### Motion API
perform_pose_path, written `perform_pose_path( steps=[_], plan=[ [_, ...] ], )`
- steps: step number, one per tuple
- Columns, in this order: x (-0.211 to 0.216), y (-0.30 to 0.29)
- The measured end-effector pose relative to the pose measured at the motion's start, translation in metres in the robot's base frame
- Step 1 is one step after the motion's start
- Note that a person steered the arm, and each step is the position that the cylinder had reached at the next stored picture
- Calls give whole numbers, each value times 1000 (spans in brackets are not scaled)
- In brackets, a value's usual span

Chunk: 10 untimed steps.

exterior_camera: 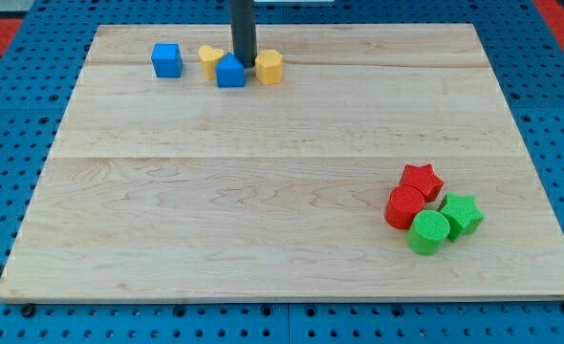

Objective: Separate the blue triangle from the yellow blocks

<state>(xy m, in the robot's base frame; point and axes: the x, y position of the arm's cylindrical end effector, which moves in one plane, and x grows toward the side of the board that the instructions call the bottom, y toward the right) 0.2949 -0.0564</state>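
The blue triangle sits near the view's top, between two yellow blocks. A yellow heart-like block touches its left side. A yellow hexagon-like block lies close on its right. My tip comes down from the view's top and stands just behind the blue triangle's upper right corner, between it and the right yellow block. A blue cube lies further left, apart from the others.
A wooden board on a blue pegboard table. At the lower right lies a tight cluster: a red star, a red cylinder, a green cylinder and a green star.
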Motion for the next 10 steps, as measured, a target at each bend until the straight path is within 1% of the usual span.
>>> perform_pose_path(
  steps=[1, 2, 3, 4, 5, 6, 7, 8, 9, 10],
  plan=[
    [62, 4],
    [104, -10],
    [108, -103],
    [60, -158],
    [28, -191],
    [9, -202],
    [-34, -191],
    [-58, -176],
    [-50, -77],
    [8, -75]
  ],
)
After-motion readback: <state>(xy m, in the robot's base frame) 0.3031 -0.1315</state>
